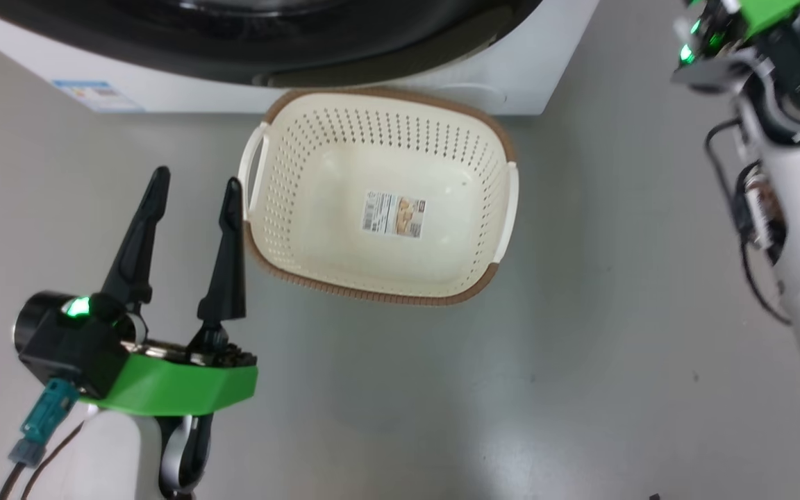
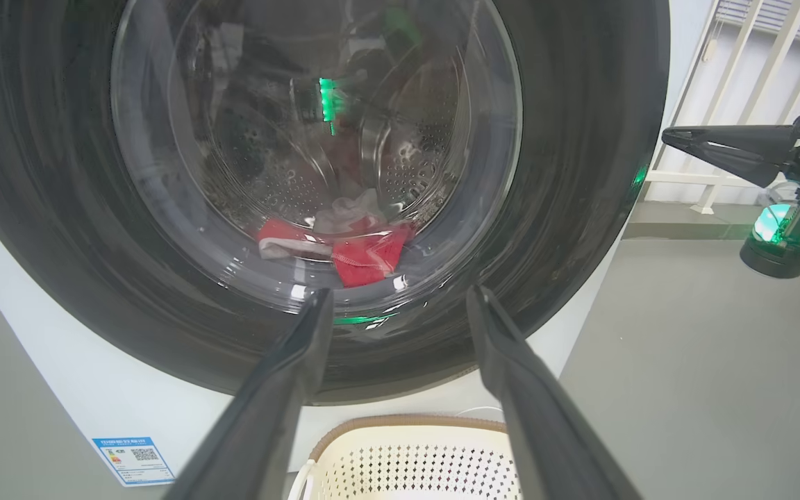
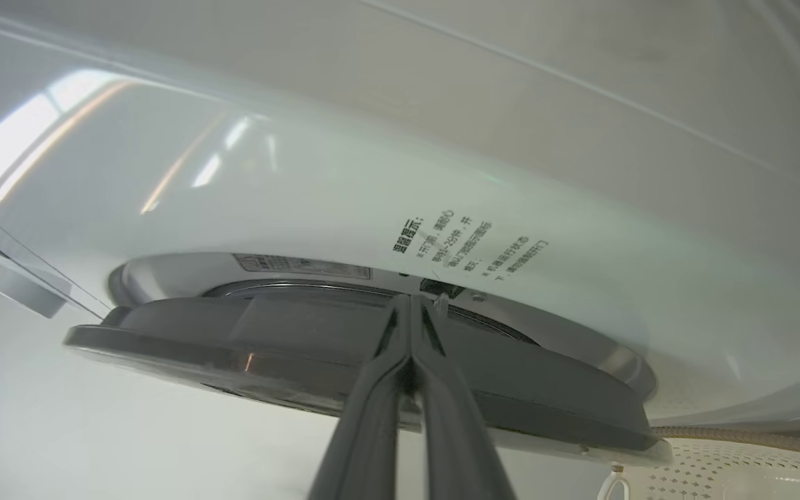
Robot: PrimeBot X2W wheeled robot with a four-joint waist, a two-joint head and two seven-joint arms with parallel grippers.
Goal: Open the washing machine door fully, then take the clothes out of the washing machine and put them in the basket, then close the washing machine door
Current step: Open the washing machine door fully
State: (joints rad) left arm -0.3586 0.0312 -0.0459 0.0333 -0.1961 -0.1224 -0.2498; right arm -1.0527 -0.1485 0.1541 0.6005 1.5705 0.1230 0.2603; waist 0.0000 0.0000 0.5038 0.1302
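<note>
While the left gripper [image 1: 195,184] hangs at 8 o'clock in the head view with its jaws spread wide and nothing between them, the basket [image 1: 372,295] sits on the grey floor [image 1: 580,382] just to its 3 o'clock side. A paper label [image 1: 394,214] lies on the basket's bottom, and its far rim is close against the front of the washing machine [image 1: 164,94] at 12 o'clock. In the left wrist view the washing machine door [image 2: 580,208] faces the camera, and through its glass the clothes [image 2: 365,258] lie at 6 o'clock in the steel drum [image 2: 414,173]: red pieces with a whitish one on top. A small blue label [image 2: 132,458] sits at the machine's 7 o'clock corner. The right gripper [image 2: 665,135] points at the door's 3 o'clock edge, its fingers pressed together on nothing. In the right wrist view its tips lie at the door's grey rim beneath printed text [image 3: 469,250]; whether they touch the rim, or whether the door stands slightly ajar, cannot be told.
</note>
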